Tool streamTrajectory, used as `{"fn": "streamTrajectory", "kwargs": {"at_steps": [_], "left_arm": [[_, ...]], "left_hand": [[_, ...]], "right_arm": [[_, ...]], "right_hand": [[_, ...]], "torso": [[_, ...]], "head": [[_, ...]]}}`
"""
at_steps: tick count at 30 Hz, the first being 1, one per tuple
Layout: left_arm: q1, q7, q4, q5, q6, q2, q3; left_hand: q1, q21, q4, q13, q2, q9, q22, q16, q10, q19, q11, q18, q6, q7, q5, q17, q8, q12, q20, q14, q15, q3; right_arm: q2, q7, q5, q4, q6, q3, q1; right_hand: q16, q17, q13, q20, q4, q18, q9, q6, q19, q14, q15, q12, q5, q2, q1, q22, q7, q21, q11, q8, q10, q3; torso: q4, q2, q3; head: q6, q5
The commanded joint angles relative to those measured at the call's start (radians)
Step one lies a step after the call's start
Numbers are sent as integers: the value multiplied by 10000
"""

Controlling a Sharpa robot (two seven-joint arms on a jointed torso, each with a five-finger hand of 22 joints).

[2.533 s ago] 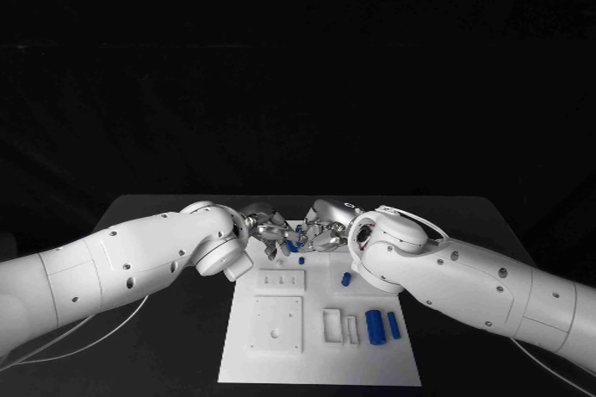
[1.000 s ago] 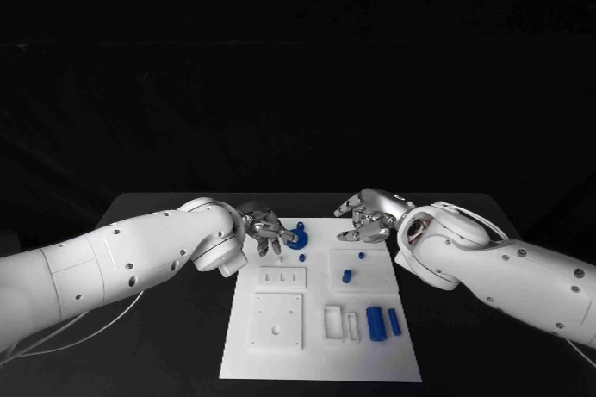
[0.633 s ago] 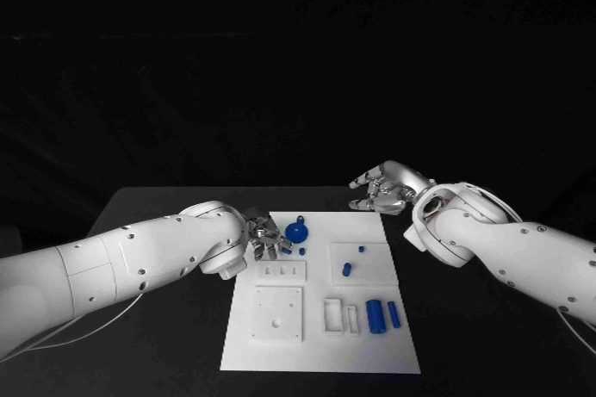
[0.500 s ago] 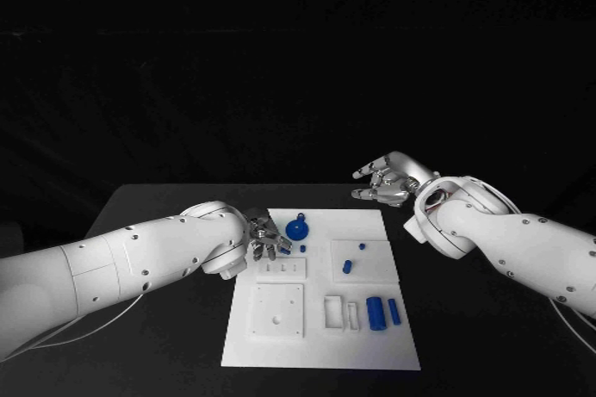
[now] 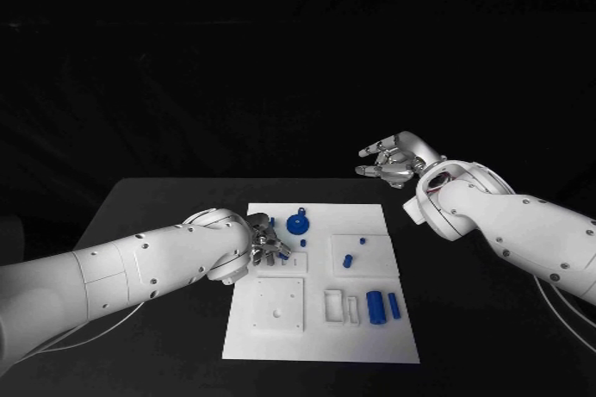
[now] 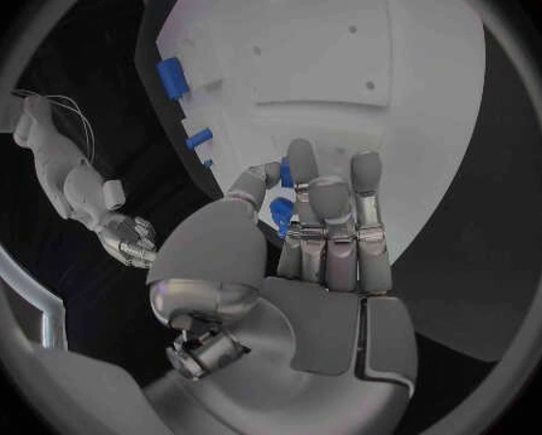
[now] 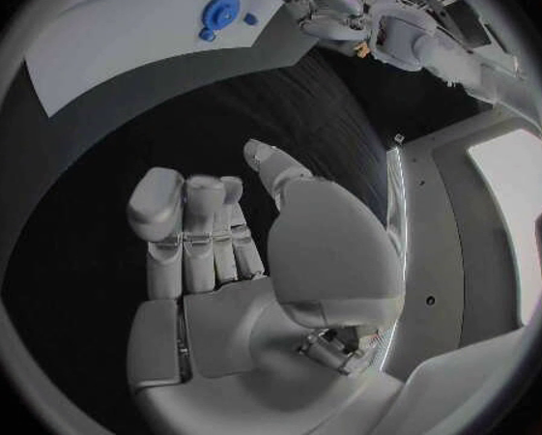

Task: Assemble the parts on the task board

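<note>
Since the earlier frames the two robot hands have parted from their meeting over the far end of the task board [image 5: 373, 345]; the right robot hand [image 5: 394, 165] has lifted off and swung out past the far right of the counter [image 5: 149, 207], while the left robot hand [image 5: 266, 245] has drawn back to the board's left edge; a round blue part [image 5: 298, 224] now stands alone near the board's far end. The right robot hand is empty, fingers loosely apart; the left robot hand has its fingers straight and side by side, gripping a small blue part between thumb and index finger, other blue parts [image 6: 281, 213] just beyond its fingertips; more blue parts [image 5: 374, 308] lie on the board's right half.
</note>
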Motion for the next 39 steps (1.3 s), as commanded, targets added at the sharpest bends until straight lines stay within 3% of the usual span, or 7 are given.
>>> {"fn": "streamTrajectory", "kwargs": {"at_steps": [1, 4, 9, 10, 15, 39], "left_arm": [[-36, -107, 22, -312, -79, 30, -5], [-44, -120, 57, -318, -24, 20, -6], [-56, -148, 122, -321, 62, -32, -7], [-59, -154, 138, -321, 79, -48, -7], [-68, -186, 227, -318, 157, -109, -8], [-88, -293, 373, -304, 421, -211, -16]], "left_hand": [[-7, -461, -1184, -17, 62, -5, 489, -19, 455, 192, -64, -150, 626, -543, 55, 22, 28, 63, -10, 44, -52, 1110], [-46, -849, -1219, -10, 70, -6, 933, -14, 464, 354, -65, -163, 646, -547, 107, 37, 32, 95, -18, 64, -58, 1132], [-46, -849, -1219, -10, 70, -6, 933, -14, 464, 354, -65, -163, 646, -547, 107, 37, 32, 95, -18, 64, -58, 1132], [-52, -1466, -1241, -16, 75, -30, 1567, -28, 463, 604, -65, -191, 653, -547, 110, 51, 28, 103, -15, 61, -61, 1133], [-64, -1734, -1241, -11, 73, -11, 1856, -13, 465, 707, -69, -208, 681, -559, 120, 71, 32, 136, -27, 68, -67, 1137], [-63, -1888, -1243, -15, 56, -9, 1964, -14, 468, 773, -61, -218, 712, -565, 122, 87, 31, 166, -31, 77, -71, 1136]], "right_arm": [[30, 184, 220, -48, -149, 13, 16], [43, 169, 224, -82, -120, 17, 18], [59, 138, 227, -124, -55, 19, 20], [62, 132, 226, -130, -45, 19, 21], [72, 106, 224, -162, -6, 19, 21], [117, 50, 213, -254, 109, 21, 21]], "right_hand": [[-64, 2, -15, -4, -37, 148, 9, 82, 137, 13, -56, 23, 61, -8, -131, 1149, -7, -43, -70, 4, 11, 25], [-64, 2, -15, -4, -37, 148, 9, 82, 137, 13, -56, 23, 61, -8, -131, 1149, -7, -43, -70, 4, 11, 25], [-63, 4, -17, -5, -42, 148, 9, 86, 138, 14, -56, 23, 63, -6, -138, 1149, -7, -47, -69, 4, 9, 22], [-61, 9, -22, -6, -53, 148, 9, 94, 139, 15, -56, 23, 68, -3, -150, 1148, -7, -55, -69, 4, 6, 18], [-61, 9, -22, -6, -53, 148, 9, 94, 139, 15, -56, 23, 68, -3, -150, 1148, -7, -55, -69, 4, 6, 18], [-76, 11, -44, -7, -87, 146, 9, 75, 141, 10, -56, 16, 88, 18, -169, 1146, -7, -84, -67, 3, -11, -3]], "torso": [[-3, -11, -1], [-2, -14, 0], [3, -19, 2], [2, -18, 0], [-1, -13, 5], [-5, -12, 11]], "head": [[-51, 17], [-67, 9], [-82, 4], [-84, 4], [-109, 6], [-120, 9]]}}
